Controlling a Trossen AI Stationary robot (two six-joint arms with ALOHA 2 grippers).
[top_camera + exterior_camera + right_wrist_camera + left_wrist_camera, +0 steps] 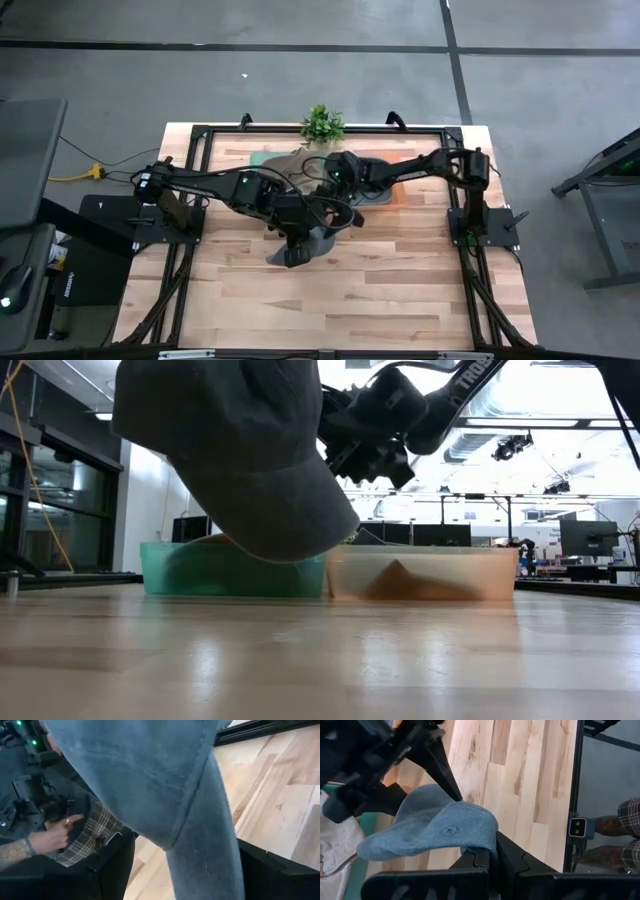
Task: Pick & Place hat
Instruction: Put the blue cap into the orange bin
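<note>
We look down on the wooden table (330,290), which fills the middle of the high view; at its upper edge sit a green bin (190,570) and, touching it on the right, an orange bin (440,572), both translucent in the low view, with a small green plant (322,123) just above them; the left arm reaches in from the left of the frame and the right arm from the right, meeting near the centre.

The hat (240,450) is a cap of soft grey-blue denim with visible seams and a small eyelet on its crown; in the low view it hangs in the upper left of the frame, clear of the table, its brim drooping down in front of the green bin; in the high view it shows as a grey shape just below centre.

The left gripper (492,855) has its fingers pinching the cap's edge at the bottom of its wrist view; the right gripper (375,435) sits right of the cap in the low view, and its fingers stand part open.

A person's hand (60,832) and plaid trousers (92,837) show beyond the table.
</note>
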